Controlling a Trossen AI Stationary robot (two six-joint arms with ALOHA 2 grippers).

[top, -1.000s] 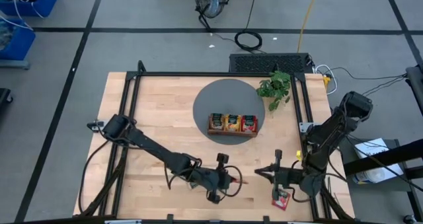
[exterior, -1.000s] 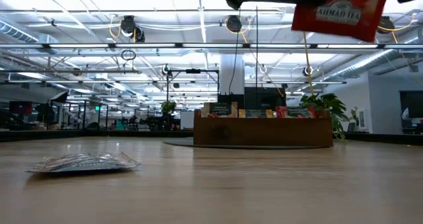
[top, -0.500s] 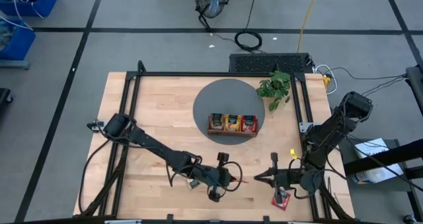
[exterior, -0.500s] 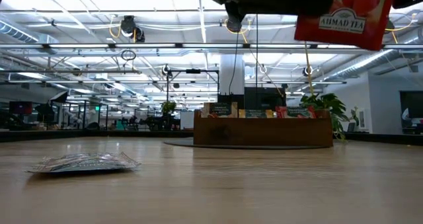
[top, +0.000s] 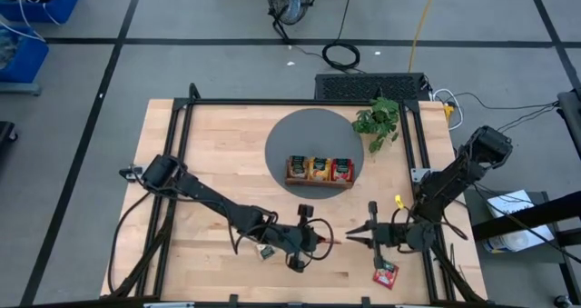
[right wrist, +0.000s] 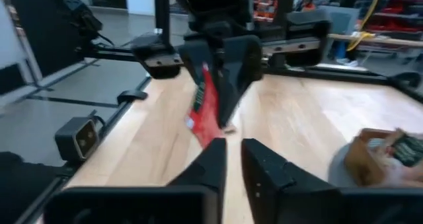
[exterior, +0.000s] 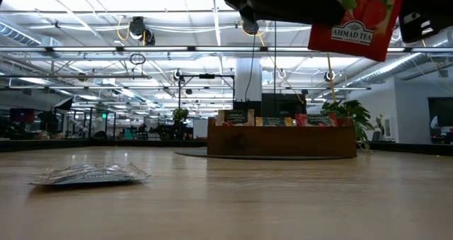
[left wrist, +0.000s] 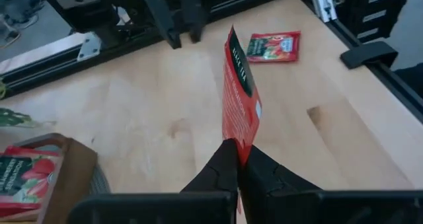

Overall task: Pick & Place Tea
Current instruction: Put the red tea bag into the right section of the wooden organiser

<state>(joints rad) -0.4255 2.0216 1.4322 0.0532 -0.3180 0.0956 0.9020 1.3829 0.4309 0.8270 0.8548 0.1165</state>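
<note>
Red flat square tea sachet [left wrist: 239, 98] upright in the air, in front of brown wooden three-compartment tray [top: 319, 185], clamped by left gripper [left wrist: 236, 154]; right gripper [right wrist: 232, 148] slightly parted, empty, close beside. Better to keep pinch firm, carry slowly toward tray

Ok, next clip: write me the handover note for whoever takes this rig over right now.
Left tool: shut on a red tea sachet, held edge-up above the table's front.
Right tool: fingers slightly apart, facing that sachet, holding nothing.
Tray on the grey mat: sachets in all three compartments.
Left to do: the held sachet, a red one front right, a pale one by the left arm.
</note>
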